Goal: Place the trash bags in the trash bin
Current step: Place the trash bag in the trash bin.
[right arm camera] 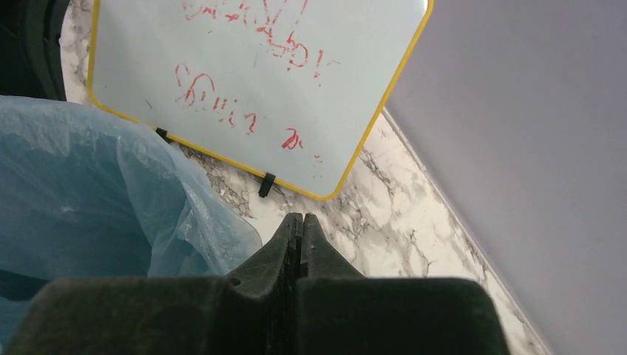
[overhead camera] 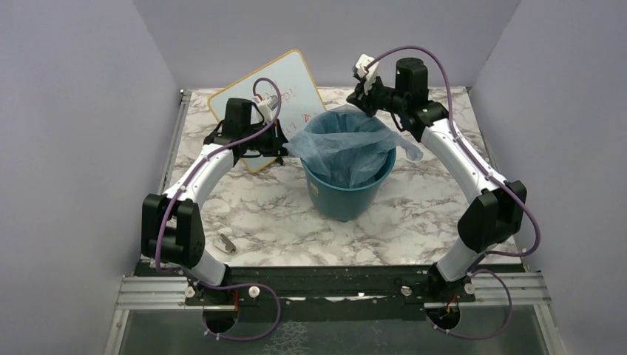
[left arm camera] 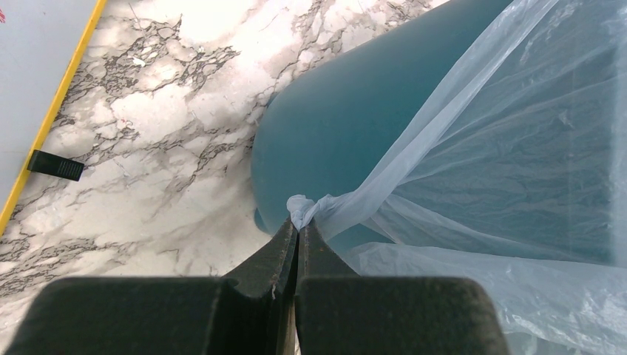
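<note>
The teal trash bin (overhead camera: pixel 347 194) stands mid-table with the pale-blue trash bag (overhead camera: pixel 344 144) spread over its mouth and hanging inside. My left gripper (overhead camera: pixel 284 148) is at the bin's left side, shut on a bunched corner of the bag (left arm camera: pixel 302 208). The film stretches from that corner across the bin's outer wall (left arm camera: pixel 340 118). My right gripper (overhead camera: pixel 361 104) hovers above the bin's back rim. In the right wrist view, the right gripper (right arm camera: pixel 299 219) is shut with nothing showing between its fingertips. The bag's edge (right arm camera: pixel 185 222) lies just to its left.
A yellow-framed whiteboard (overhead camera: pixel 275 95) with red scribbles leans at the back left, behind the left gripper. A small grey object (overhead camera: pixel 227 242) lies on the marble table (overhead camera: pixel 414 214) near the left arm's base. Purple walls close in on three sides.
</note>
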